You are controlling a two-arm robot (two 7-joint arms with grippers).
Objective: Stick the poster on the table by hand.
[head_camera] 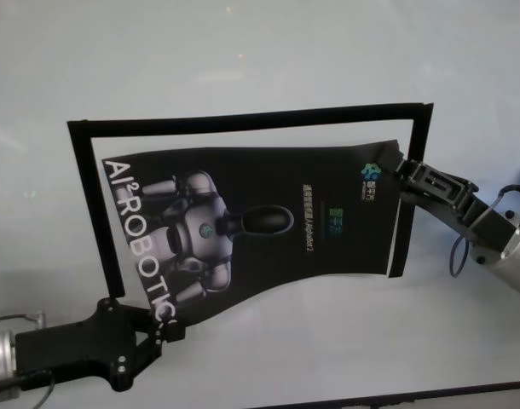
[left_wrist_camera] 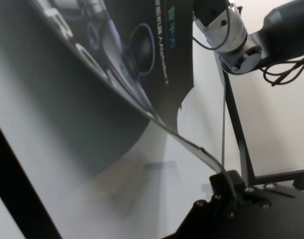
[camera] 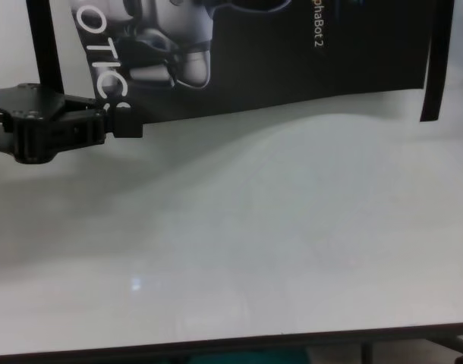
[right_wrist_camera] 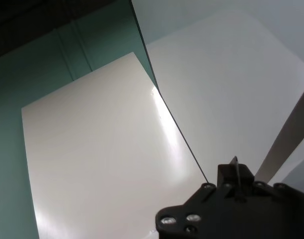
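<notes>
- Head view: the poster [head_camera: 243,221] hangs over the table's [head_camera: 243,51] middle — thin, glossy, floppy, sagging between grips.
- Left gripper [head_camera: 162,332] pinches its near-left corner; right gripper [head_camera: 399,175] clamps the right edge — edges suit best.

Head high, chest low; share poster [head_camera: 243,213].

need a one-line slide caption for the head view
Left gripper and right gripper pinch opposite corners of the poster, holding it bowed above the white table inside a black tape outline.
</notes>
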